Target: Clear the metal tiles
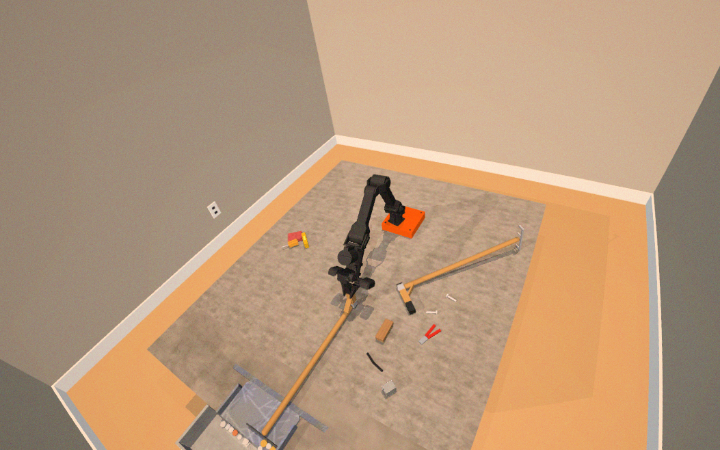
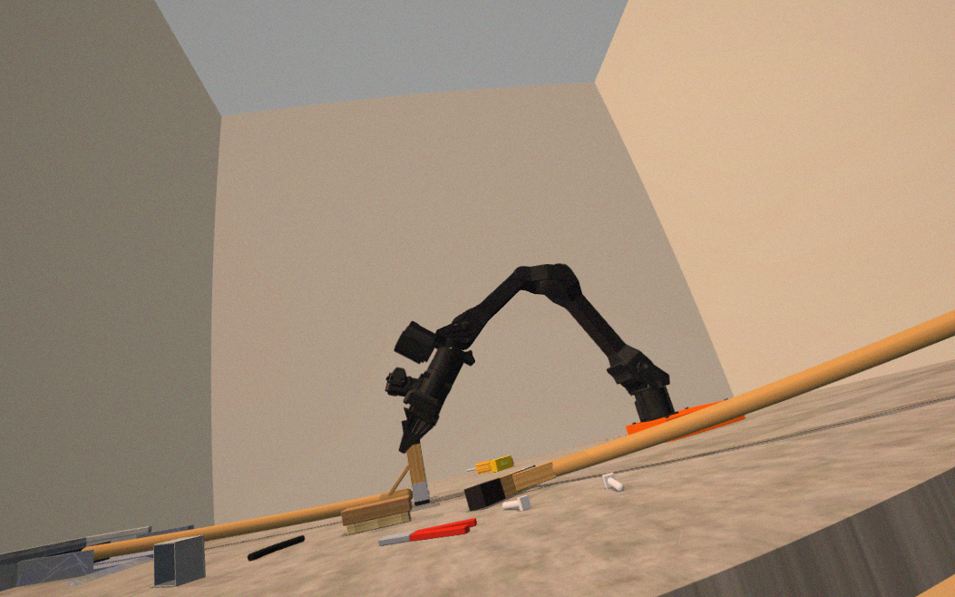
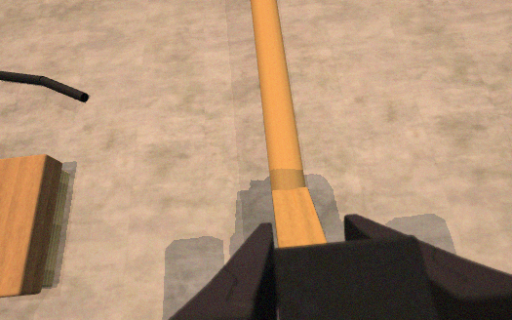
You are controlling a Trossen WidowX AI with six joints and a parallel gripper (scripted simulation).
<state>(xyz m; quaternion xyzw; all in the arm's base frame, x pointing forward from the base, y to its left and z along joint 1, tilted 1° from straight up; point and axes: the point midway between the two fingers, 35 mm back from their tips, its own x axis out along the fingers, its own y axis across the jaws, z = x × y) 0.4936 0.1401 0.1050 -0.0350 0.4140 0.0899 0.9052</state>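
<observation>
My gripper (image 1: 349, 294) (image 2: 408, 445) (image 3: 308, 230) is shut on the upright wooden grip of the long scraper (image 1: 315, 358) (image 2: 243, 523) (image 3: 279, 98). The scraper's handle slants down to its dark blade (image 1: 256, 431), which is across the far part of the bluish steel bench plate (image 1: 254, 397). Several orange and white tiles (image 1: 263, 443) lie just beyond the blade, at the frame's bottom edge. A row of pale tiles with one orange (image 1: 234, 432) lies along the inner edge of the grey catch box (image 1: 194, 428). The rest of the box is cut off by the frame.
Right of the arm lies a rake (image 1: 463, 262) (image 2: 777, 390) with a metal head. Nearby are a brush (image 1: 384, 329) (image 2: 375, 510) (image 3: 11, 224), red-handled pliers (image 1: 433, 333) (image 2: 440, 531), a black rod (image 1: 374, 362) (image 2: 276, 547) (image 3: 40, 79), a grey block (image 1: 388, 389) (image 2: 179, 561) and two white bolts.
</observation>
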